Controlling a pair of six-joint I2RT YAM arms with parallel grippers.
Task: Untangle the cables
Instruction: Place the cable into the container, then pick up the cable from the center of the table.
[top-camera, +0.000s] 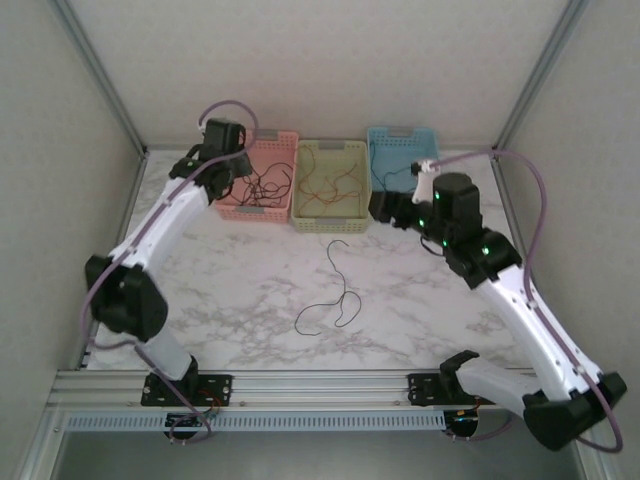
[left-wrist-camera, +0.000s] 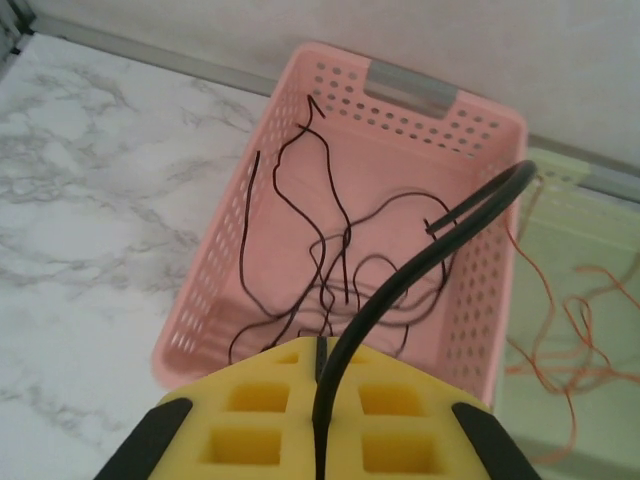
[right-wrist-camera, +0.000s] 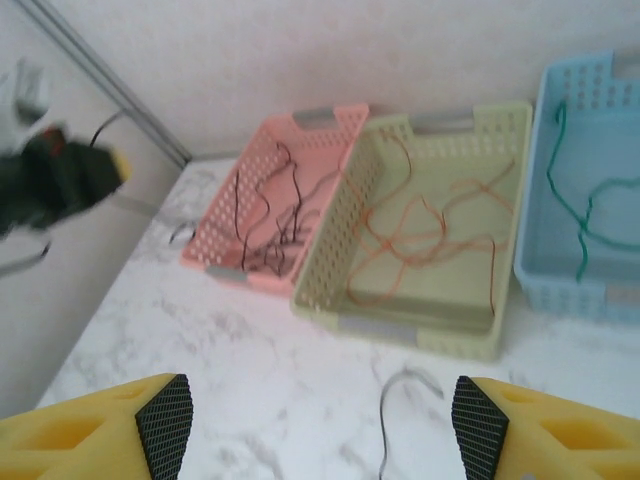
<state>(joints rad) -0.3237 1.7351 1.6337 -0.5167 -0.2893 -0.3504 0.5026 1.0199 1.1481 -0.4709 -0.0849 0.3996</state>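
My left gripper (top-camera: 228, 172) hangs over the pink basket (top-camera: 275, 136). Its yellow jaws (left-wrist-camera: 322, 345) are shut on a black cable (left-wrist-camera: 440, 235) that arcs up and to the right. Below it several dark cables (left-wrist-camera: 330, 250) lie tangled in the pink basket (left-wrist-camera: 215, 260). Another black cable (top-camera: 335, 290) lies loose in a loop on the marble table. My right gripper (top-camera: 382, 207) hovers in front of the green basket, open (right-wrist-camera: 322, 425), with nothing between its pads; the loose cable's end (right-wrist-camera: 385, 425) lies on the table below the gap.
Three baskets stand in a row at the back: pink, the green basket (right-wrist-camera: 420, 335) with orange cables (right-wrist-camera: 430, 235), and the blue basket (right-wrist-camera: 560, 290) with a teal cable (right-wrist-camera: 580, 200). Frame posts and white walls close in the table's sides.
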